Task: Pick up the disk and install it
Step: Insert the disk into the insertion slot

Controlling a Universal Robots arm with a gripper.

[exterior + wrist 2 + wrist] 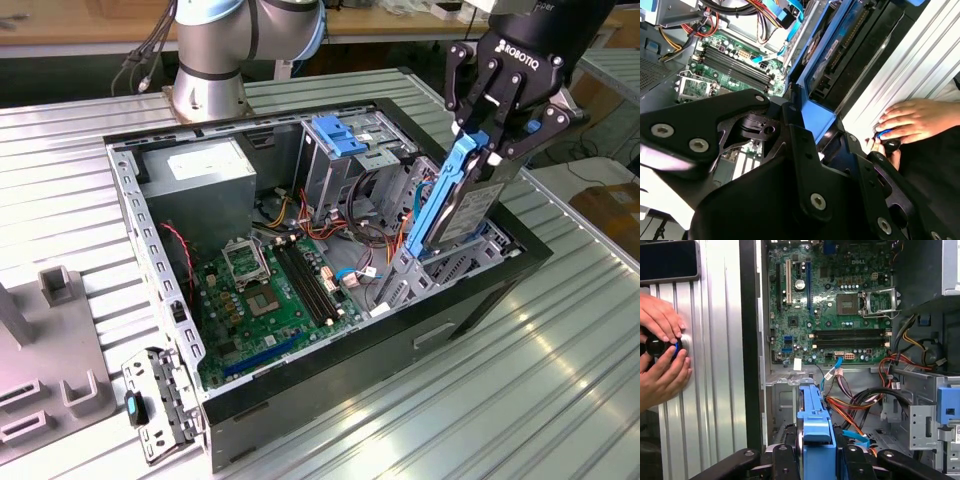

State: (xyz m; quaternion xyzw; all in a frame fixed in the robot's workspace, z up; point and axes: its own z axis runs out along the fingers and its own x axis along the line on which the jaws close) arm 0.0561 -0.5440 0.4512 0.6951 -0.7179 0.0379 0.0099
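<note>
The disk (452,208), a dark grey slab in a bright blue carrier frame, hangs tilted on edge over the drive bay (470,268) at the exterior view's right end of the open computer case (330,385). Its lower end sits in the bay's mouth. My gripper (492,150) is shut on the disk's upper end, with the black fingers clamping both faces. In the second wrist view the blue carrier (815,107) runs away from the gripper (807,132) toward the bay. The first wrist view shows the carrier's edge (814,425) between the fingers (785,460).
The motherboard (270,300) lies on the case floor, with cable bundles (365,225) beside the bay. A lighter blue bracket (340,135) stands at the back cage. A person's hands (660,345) hold a small round object on the ribbed metal table beside the case. Grey fixtures (50,340) stand at the exterior view's left.
</note>
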